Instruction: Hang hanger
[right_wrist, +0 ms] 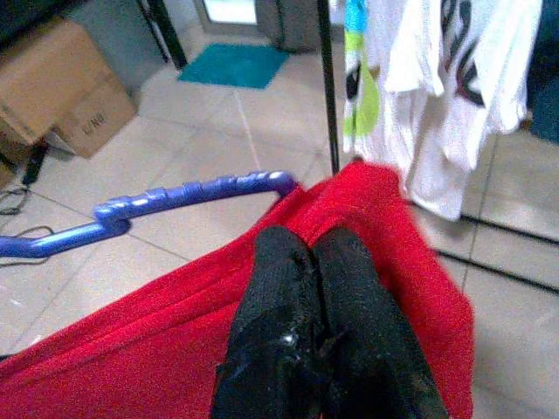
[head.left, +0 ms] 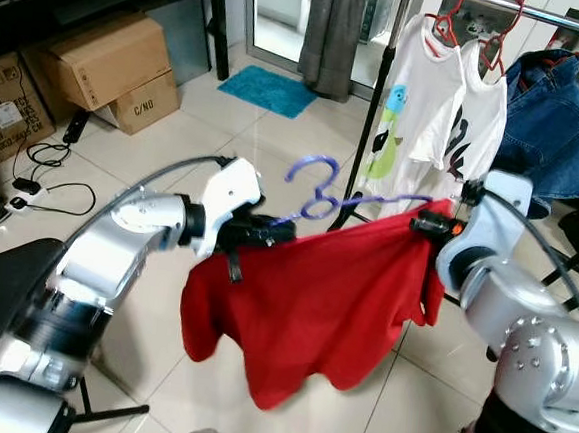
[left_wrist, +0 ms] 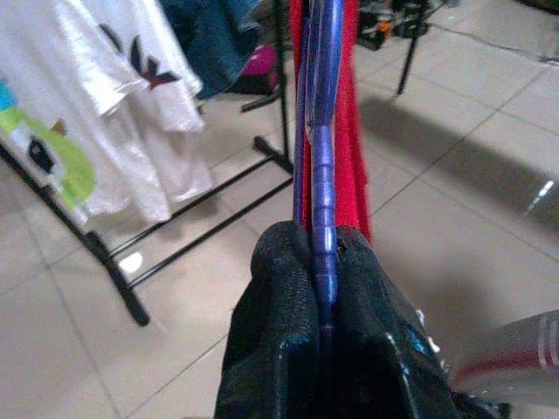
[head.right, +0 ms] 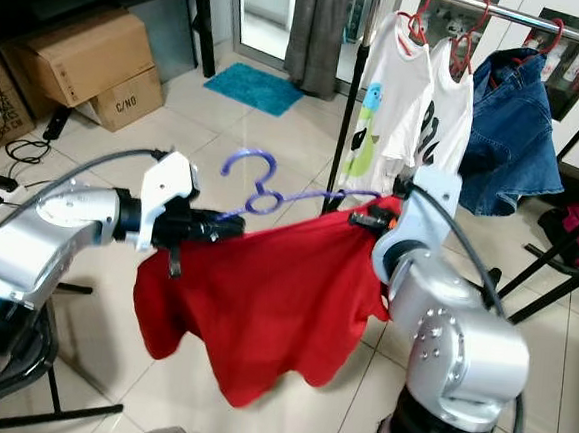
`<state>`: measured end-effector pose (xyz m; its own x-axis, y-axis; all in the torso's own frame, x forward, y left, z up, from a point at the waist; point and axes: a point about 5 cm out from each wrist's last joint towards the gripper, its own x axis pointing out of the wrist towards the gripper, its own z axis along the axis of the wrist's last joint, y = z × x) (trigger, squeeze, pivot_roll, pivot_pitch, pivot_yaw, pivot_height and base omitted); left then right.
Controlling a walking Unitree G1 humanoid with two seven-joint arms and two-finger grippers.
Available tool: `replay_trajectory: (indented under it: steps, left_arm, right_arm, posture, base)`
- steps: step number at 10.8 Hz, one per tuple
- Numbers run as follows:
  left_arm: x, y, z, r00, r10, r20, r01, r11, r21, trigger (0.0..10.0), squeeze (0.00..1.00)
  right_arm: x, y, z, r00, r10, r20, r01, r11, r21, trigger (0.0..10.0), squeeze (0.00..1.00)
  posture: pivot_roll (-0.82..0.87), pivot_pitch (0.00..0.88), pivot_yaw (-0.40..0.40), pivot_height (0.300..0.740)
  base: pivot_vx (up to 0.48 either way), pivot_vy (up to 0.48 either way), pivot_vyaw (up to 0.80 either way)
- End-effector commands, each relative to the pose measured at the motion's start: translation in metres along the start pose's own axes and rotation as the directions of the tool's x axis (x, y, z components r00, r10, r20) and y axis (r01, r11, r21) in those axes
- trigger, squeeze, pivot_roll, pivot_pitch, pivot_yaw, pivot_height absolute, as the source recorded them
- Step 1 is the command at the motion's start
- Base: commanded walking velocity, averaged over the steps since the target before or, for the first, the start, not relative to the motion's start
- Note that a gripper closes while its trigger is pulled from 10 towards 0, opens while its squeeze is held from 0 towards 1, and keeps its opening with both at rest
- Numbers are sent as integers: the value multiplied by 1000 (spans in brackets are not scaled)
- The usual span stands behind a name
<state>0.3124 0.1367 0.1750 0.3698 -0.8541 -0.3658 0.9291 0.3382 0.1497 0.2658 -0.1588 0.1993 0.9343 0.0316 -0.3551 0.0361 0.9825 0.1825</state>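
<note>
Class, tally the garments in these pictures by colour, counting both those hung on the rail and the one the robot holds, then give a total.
White shirts on the rail: 2
Blue denim garment on the rail: 1
Red garment: 1, carried on the purple hanger between the left gripper and right gripper
Total: 4

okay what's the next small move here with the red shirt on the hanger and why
Probably draw the shirt's shoulder over the hanger's free end with the right tool: the left tool pinches the purple hanger, the right tool grips the red shirt, and its hook sits below the rail.
</note>
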Motion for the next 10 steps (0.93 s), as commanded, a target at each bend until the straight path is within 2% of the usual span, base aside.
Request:
replay_trajectory:
  steps: [1,4,6,7,10]
  left_arm:
    - [-6,7,2,999,40,-10,-40,999,19,0,0]
    - [-6,11,2,999,41,-3,-41,999,17,0,0]
    - [-6,10,-4,999,21,-49,-19,999,38,0,0]
    - [-4,7,-9,996,1,-85,2,999,37,0,0]
    - [-8,12,-16,991,40,-129,-36,999,31,0,0]
  right_arm:
    - [-3,-2,7,999,-11,43,11,1000,-1,0,0]
    - [-4,-1,8,999,4,52,-4,1000,-8,0,0]
    - [-4,2,16,994,25,102,-27,1000,11,0,0]
    - [-5,7,25,985,46,164,-55,997,57,0,0]
    - [-7,5,31,980,47,195,-65,994,87,0,0]
  posture:
    - [-7,48,-6,740]
    - [-3,42,-3,740]
    - [-2,43,-2,740]
    - [-1,43,0,740]
    - [0,43,4,740]
  base:
    - [0,0,0]
    - [0,0,0]
    - [0,0,0]
    - [0,0,0]
    - [0,0,0]
